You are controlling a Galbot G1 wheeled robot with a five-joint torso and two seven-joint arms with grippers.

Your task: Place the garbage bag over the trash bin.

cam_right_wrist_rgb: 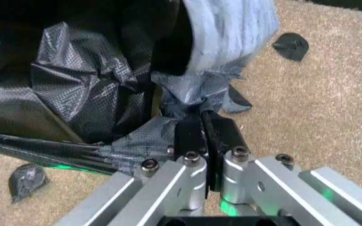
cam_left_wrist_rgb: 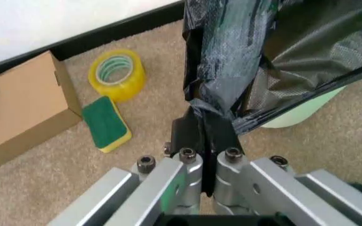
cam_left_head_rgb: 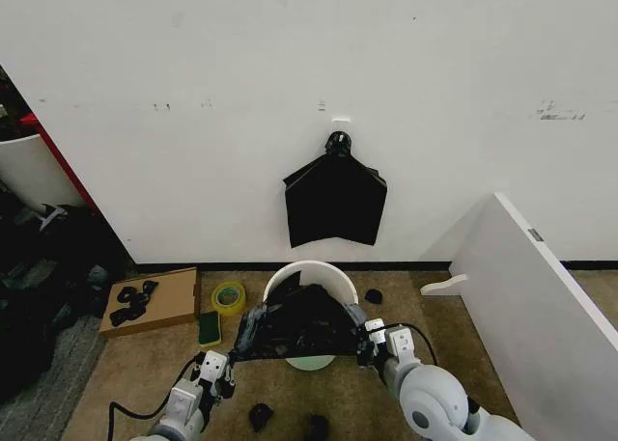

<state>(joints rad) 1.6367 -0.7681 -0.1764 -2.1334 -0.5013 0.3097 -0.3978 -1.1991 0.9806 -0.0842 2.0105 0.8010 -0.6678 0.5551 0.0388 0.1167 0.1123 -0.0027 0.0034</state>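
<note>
Black, thin, crinkled plastic is what both pincers are clenched on: the left gripper (cam_left_wrist_rgb: pixel 203 141) pinches one edge of the glossy garbage bag (cam_left_head_rgb: pixel 294 330) at about 7 o'clock in the head view, and the right gripper (cam_right_wrist_rgb: pixel 205 136) pinches the opposite edge at about 5 o'clock. Pulled apart like this, the 2 grips stretch the bag's mouth wide, probably so it can pass around the rim.

Beyond the grippers, the bag drapes across the near side of the round white plastic trash bin (cam_left_head_rgb: pixel 307 270), whose far rim shows uncovered at 12 o'clock of the bag. The bag seems only partly over the bin.

On the beige carpet (cam_left_head_rgb: pixel 454 325) toward 9 o'clock lie a green-and-yellow sponge (cam_left_wrist_rgb: pixel 105 123), a yellow tape roll (cam_left_wrist_rgb: pixel 118 73) and a flat brown cardboard box (cam_left_wrist_rgb: pixel 17 108). Farther off, a flat black bag bundle (cam_left_head_rgb: pixel 335 202) hangs on the white wall (cam_left_head_rgb: pixel 290 55).

No brand, label or writing can be read anywhere.
</note>
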